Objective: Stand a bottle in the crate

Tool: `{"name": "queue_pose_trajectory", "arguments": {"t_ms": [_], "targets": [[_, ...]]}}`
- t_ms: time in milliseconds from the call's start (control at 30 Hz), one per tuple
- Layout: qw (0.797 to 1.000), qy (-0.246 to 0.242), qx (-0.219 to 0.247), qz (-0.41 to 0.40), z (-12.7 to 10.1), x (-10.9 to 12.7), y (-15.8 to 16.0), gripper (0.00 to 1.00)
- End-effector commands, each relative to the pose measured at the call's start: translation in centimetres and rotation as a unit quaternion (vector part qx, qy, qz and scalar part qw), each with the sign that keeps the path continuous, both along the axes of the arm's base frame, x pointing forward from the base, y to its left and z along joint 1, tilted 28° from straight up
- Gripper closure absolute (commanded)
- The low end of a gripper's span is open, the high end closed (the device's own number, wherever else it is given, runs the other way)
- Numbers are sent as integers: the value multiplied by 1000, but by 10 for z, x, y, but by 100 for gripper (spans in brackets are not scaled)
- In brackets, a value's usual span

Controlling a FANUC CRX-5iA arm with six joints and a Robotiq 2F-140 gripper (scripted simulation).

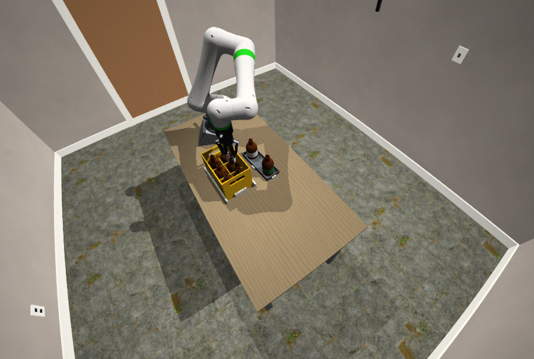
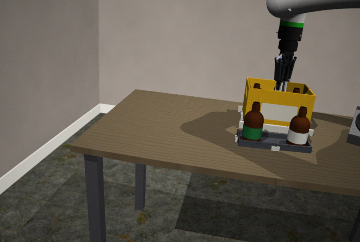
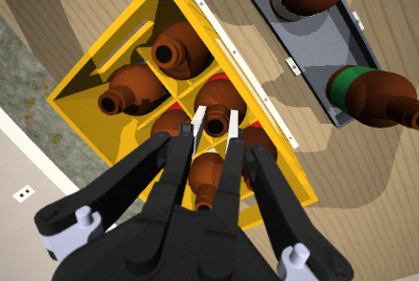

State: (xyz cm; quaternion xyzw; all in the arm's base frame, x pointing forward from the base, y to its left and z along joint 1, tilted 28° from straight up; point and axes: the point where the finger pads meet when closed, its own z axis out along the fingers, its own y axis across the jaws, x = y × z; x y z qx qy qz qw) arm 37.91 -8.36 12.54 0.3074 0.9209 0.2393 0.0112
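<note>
Jaws nearly shut, clamped on neck of bottle [image 3: 219,106] standing in crate [image 3: 88,83] cell.

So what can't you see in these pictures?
- Whether the held bottle touches the cell floor: the crate wall hides it in the exterior view, the gripper in the wrist view.
- Labels of the crated bottles: mostly hidden by the dividers.
- Green-band bottle: cut off by the wrist view's right edge.
- Top view: the bottles are too small to count.
</note>
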Motion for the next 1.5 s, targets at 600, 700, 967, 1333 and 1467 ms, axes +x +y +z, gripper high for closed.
{"name": "queue_pose_trajectory", "arguments": {"t_ms": [600,700,967,1333,1467], "targets": [[1000,0,0,0,0,0,0,100],[1000,0,0,0,0,0,0,100],[1000,0,0,0,0,0,0,100],[1000,0,0,0,0,0,0,62],[1000,0,0,0,0,0,0,62]]}}
